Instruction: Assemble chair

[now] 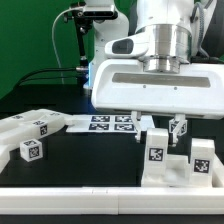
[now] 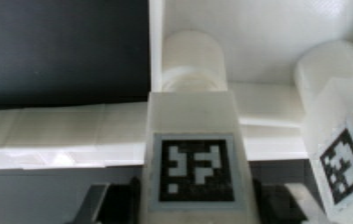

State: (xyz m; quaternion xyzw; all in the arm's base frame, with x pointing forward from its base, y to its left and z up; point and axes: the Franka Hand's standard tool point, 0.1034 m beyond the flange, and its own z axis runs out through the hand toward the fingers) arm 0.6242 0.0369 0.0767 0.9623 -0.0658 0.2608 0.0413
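Black table (image 1: 95, 168) w/ marker board (image 1: 105, 123) at back, loose chair pieces (image 1: 30, 150) on ext. view's left, part-built chair (image 1: 172, 172) on right.

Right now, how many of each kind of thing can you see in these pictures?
Gripper: 1
Marker board: 1
Joined chair structure: 1
Loose chair pieces on the exterior view's left: 3 that I can tell apart
Total: 6
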